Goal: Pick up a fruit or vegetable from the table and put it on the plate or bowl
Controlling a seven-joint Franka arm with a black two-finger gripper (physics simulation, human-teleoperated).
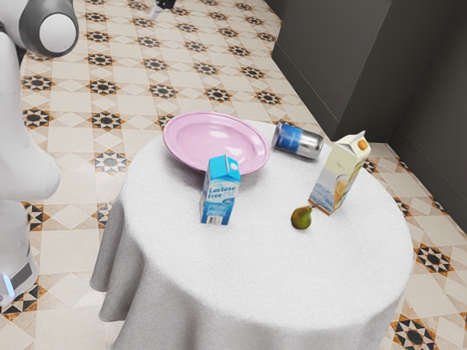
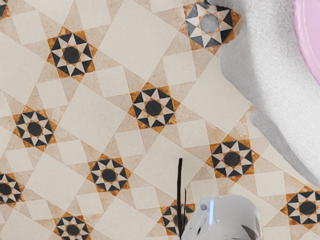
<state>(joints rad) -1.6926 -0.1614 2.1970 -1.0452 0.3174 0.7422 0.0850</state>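
Black against the tiled floor, the claw [image 1: 162,7] hangs high off the far side of the pink plate [image 1: 216,141], well apart from its rim and out past the table edge. I cannot tell whether it is apart or together. In the wrist view the plate's rim [image 2: 311,35] shows past a fold of white tablecloth [image 2: 270,75], so the hand looks down at floor beside the plate, not at the plate itself.

A blue-and-white milk carton [image 1: 220,190] stands upright at the plate's near rim, just beside it. A blue can [image 1: 298,141] lies on its side off the plate's edge toward the exterior view's right.

The pear [image 1: 302,216] rests on the cloth, nearer the camera than the plate and further to the exterior view's right, apart from the rim. The plate therefore sits between claw and pear. I judge the pear light, firm, smooth-skinned and prone to roll. The broad lower belly is the place to grip, from above.

A yellow-and-white juice carton [image 1: 338,173] stands furthest from the plate on that side.
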